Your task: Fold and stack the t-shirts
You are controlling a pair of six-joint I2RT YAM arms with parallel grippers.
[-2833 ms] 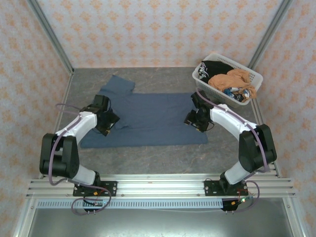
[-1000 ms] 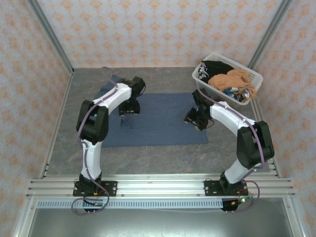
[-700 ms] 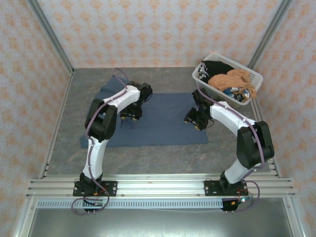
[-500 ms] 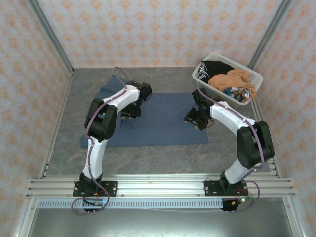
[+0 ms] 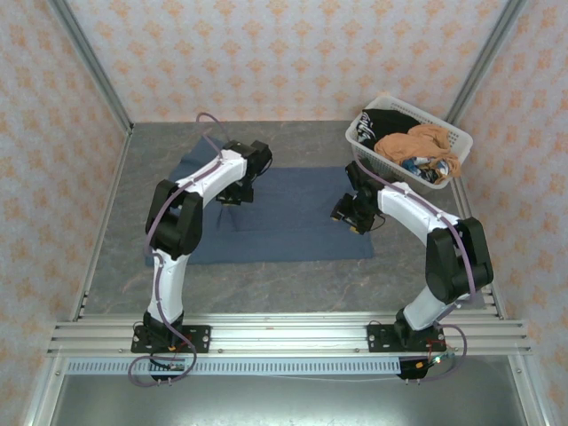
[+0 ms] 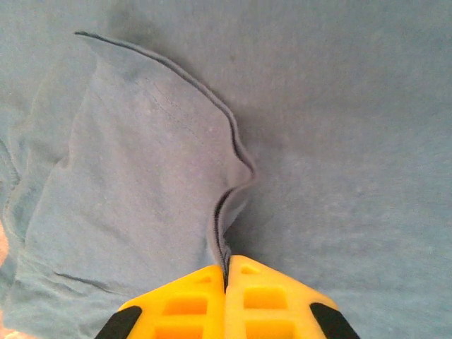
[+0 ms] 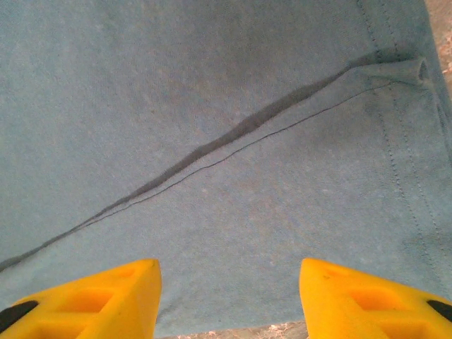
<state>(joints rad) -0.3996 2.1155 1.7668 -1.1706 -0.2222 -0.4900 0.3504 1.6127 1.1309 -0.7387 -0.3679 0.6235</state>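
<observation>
A slate-blue t-shirt (image 5: 293, 222) lies spread flat on the grey table. My left gripper (image 5: 236, 192) is down on its far left part, by the sleeve. In the left wrist view the left gripper (image 6: 227, 263) is shut on a raised fold of the blue t-shirt's (image 6: 155, 162) hemmed edge. My right gripper (image 5: 352, 216) hovers over the shirt's right side. It stands open (image 7: 227, 270) above flat blue cloth (image 7: 212, 141), with nothing between its fingers. A black t-shirt (image 5: 383, 122) and an orange-tan t-shirt (image 5: 419, 142) lie crumpled in the basket.
The white lattice basket (image 5: 462, 138) stands at the back right, close to the right arm's wrist. Metal frame posts and patterned walls close in the table on three sides. Bare grey table (image 5: 293, 284) shows in front of the blue shirt.
The left jaws have closed on the blue shirt's edge, and that gripper has shifted slightly toward the far side. The right arm has not moved.
</observation>
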